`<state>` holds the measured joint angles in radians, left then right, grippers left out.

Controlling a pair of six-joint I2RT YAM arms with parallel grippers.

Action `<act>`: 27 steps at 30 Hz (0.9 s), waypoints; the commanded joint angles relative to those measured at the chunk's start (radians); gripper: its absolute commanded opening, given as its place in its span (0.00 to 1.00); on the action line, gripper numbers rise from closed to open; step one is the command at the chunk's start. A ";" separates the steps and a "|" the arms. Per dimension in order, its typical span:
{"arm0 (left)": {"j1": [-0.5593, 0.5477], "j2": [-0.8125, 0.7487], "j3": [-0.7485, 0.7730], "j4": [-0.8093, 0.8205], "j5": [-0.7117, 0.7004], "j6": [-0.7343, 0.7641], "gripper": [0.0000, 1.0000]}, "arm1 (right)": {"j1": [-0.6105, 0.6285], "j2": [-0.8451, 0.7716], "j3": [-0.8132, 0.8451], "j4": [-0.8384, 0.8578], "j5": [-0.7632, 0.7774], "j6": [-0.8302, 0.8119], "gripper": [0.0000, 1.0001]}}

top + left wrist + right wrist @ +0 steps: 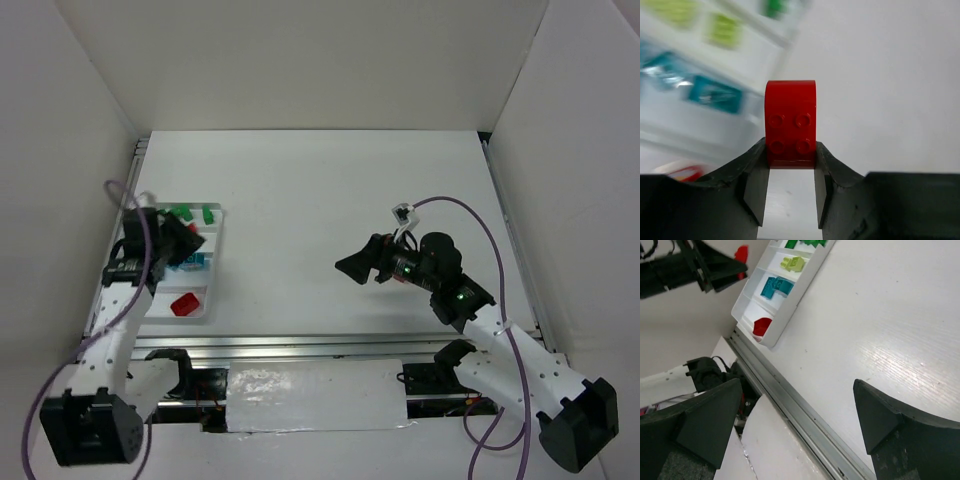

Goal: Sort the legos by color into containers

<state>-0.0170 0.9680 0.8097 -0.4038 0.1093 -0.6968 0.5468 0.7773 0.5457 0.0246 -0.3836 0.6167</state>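
At mid-frame of the left wrist view, a red lego brick (790, 122) with four studs and rounded top corners is pinched at its lower end by the left gripper (790, 156). The white tray (747, 75) is blurred at upper left. The right gripper (797, 390) gapes wide, holding nothing.

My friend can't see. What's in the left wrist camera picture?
A red lego is pinched in the left gripper, studs facing the camera. Behind it, blurry, is the white tray holding teal legos and lime legos.
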 commanded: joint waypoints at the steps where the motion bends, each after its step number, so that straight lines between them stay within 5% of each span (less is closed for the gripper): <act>1: 0.222 -0.203 -0.105 -0.184 -0.210 -0.153 0.00 | -0.004 -0.032 0.037 -0.037 0.042 -0.008 1.00; 6: 0.388 -0.282 -0.165 -0.237 -0.319 -0.245 0.00 | -0.010 -0.033 0.031 -0.034 -0.004 -0.014 1.00; 15: 0.600 -0.078 -0.165 -0.193 -0.278 -0.211 0.00 | -0.010 -0.052 0.007 -0.035 -0.054 -0.034 1.00; 25: 0.669 -0.040 -0.213 -0.168 -0.349 -0.241 0.01 | -0.011 -0.042 0.011 -0.040 -0.081 -0.044 1.00; 27: 0.687 -0.012 -0.214 -0.156 -0.339 -0.236 0.12 | -0.011 -0.038 0.011 -0.040 -0.081 -0.041 1.00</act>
<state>0.6491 0.9272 0.6052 -0.5987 -0.2237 -0.9230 0.5404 0.7414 0.5453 -0.0231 -0.4477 0.5854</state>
